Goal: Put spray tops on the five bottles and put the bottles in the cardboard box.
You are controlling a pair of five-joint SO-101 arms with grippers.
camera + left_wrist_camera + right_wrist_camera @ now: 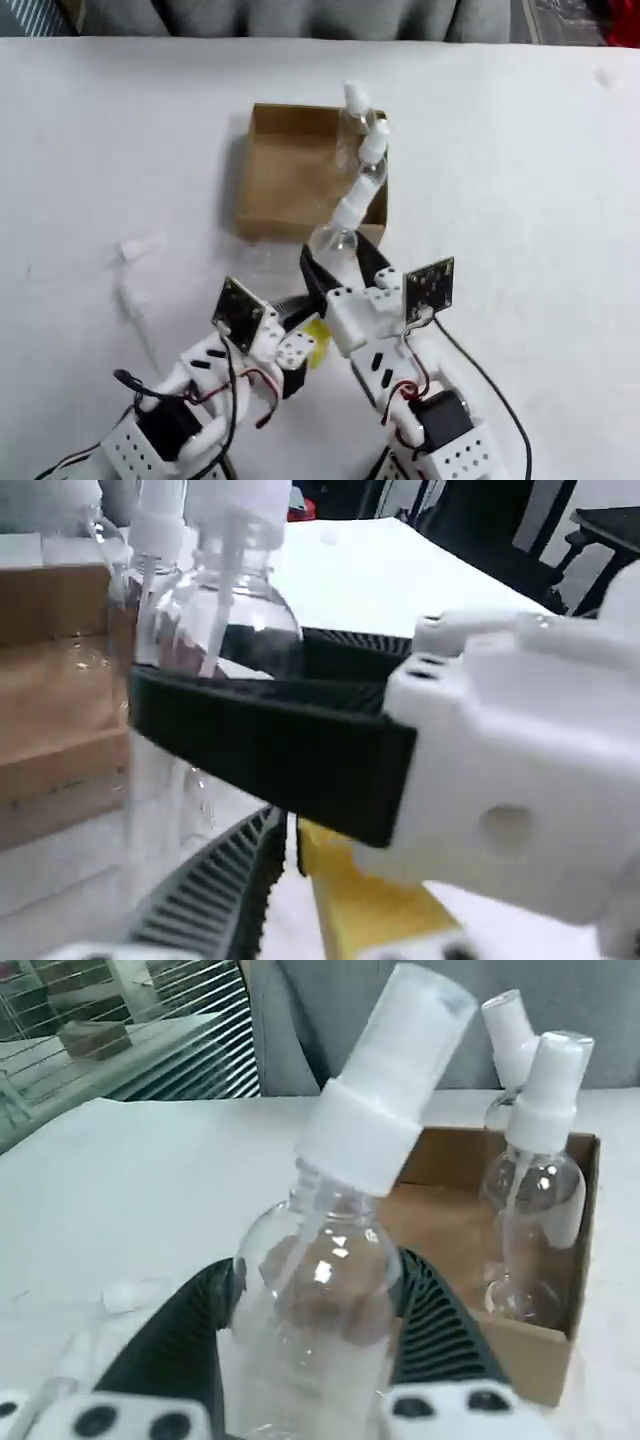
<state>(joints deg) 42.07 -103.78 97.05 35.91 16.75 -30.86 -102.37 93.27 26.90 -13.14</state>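
My right gripper (337,246) (320,1290) is shut on a clear bottle (338,238) (315,1290) that carries a white spray top (350,212) (385,1090). It holds the bottle just at the near edge of the cardboard box (290,175) (530,1350). Two capped bottles (372,145) (530,1210) stand inside the box along its right wall. My left gripper (305,345) (287,825) sits shut and empty beside the right one, close to the held bottle (220,630).
A loose spray top (140,248) (130,1295) lies on the white table left of the box, and another with a dip tube (135,300) lies nearer the left arm. The box's left half is bare.
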